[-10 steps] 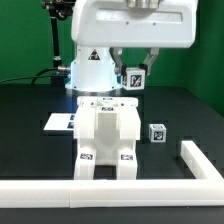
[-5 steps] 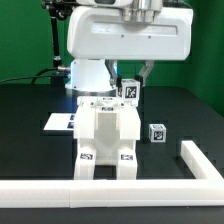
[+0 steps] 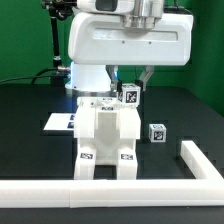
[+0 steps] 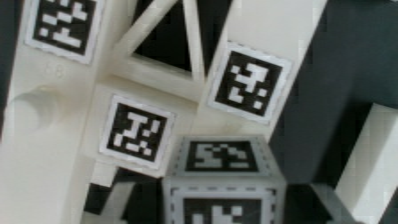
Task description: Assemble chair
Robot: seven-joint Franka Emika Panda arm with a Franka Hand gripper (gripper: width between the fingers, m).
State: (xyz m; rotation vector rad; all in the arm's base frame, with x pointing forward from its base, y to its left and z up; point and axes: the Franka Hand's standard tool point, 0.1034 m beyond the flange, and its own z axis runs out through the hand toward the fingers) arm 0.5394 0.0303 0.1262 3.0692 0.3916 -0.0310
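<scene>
Exterior view: arm [image 3: 125,40] low, claw [image 3: 131,87] clamps cube [image 3: 130,96] above chair [image 3: 106,128].

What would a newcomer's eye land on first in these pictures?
The big white gripper fills the top of the exterior view, shut on a small tagged cube right above the half-built chair in the middle of the black table. On the exterior view's right of the chair a second tagged cube lies loose, and a long white rail borders the front.
</scene>
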